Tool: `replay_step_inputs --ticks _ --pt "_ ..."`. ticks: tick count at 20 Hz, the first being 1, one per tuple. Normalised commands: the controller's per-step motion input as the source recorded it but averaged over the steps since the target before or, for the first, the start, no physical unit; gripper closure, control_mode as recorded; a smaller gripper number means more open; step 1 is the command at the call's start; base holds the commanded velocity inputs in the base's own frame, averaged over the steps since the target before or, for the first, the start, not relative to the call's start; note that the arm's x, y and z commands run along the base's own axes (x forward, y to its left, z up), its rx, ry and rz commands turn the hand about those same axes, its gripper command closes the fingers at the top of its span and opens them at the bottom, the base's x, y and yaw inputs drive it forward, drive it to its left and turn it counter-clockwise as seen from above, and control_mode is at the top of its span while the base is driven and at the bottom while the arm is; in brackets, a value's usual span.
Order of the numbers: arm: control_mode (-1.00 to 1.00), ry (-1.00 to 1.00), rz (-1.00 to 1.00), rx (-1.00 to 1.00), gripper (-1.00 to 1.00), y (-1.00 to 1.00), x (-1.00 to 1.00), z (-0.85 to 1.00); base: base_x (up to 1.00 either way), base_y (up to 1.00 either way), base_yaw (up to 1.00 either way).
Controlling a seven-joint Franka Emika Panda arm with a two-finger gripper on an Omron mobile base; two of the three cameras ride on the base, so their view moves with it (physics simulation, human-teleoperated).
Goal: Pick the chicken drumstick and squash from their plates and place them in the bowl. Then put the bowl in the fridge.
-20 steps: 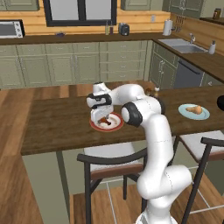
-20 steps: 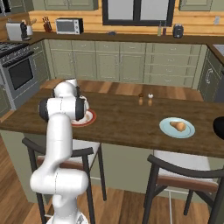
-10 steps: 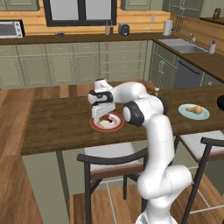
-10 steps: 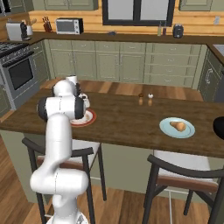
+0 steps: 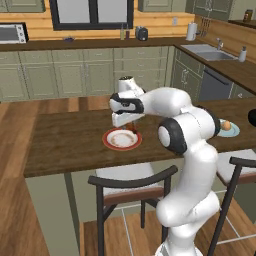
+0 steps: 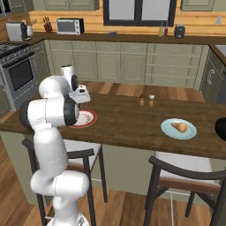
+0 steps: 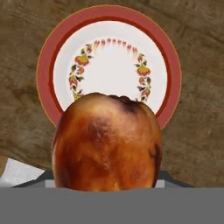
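**Above the red-rimmed plate, drumstick in my grip**

Low in the middle of the hand view, the glossy golden-brown chicken drumstick [image 7: 107,142] sits close to the camera, its fat roasted end toward the lens, raised off the white plate with the red-orange rim and flower ring [image 7: 175,74] that lies bare behind it. My gripper [image 5: 131,121] is closed around it; the fingertips themselves are hidden under the meat, so I judge the hold from the lift alone. In the left base view a sliver of brown shows under my hand, right of the plate's centre.

I expect it to be light and fairly stiff, but rounded and greasy-looking, so it could twist or slide between two narrow pads. The thick meaty part seems the best place to hold, across its width, not the thin bone end. A steady carry without sharp wrist turns should keep it in place.

Further out, toward the right of the right base view, the small tan-orange squash [image 6: 179,127] rests on the plain pale blue round plate [image 6: 167,129], well apart from me along the dark wooden counter [image 6: 123,119]. At that frame's right edge, a dark curved shape [image 6: 221,127] is probably the black bowl.
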Motion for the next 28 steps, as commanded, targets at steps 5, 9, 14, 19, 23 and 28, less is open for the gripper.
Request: replay_step_inputs --ticks 5,9,14,19,23,28 --pt "-1.00 -0.38 -0.17 0.01 1.00 -0.25 -1.00 0.69 0.00 0.00 0.00" --pt "-1.00 -0.28 -0.23 0.00 1.00 -0.05 -1.00 0.84 0.00 0.00 0.00" --pt "-1.00 -0.05 -0.25 0.04 1.00 -0.22 -1.00 0.46 0.00 0.00 0.00" --pt "-1.00 0.12 -0.11 0.13 1.00 -0.32 -0.93 0.19 0.00 0.00 0.00" --pt "-1.00 0.20 -0.03 0.13 1.00 -0.27 -0.86 0.08 0.00 0.00 0.00" --pt "-1.00 0.21 -0.04 0.09 1.00 -0.30 -0.73 0.01 0.00 0.00 0.00"
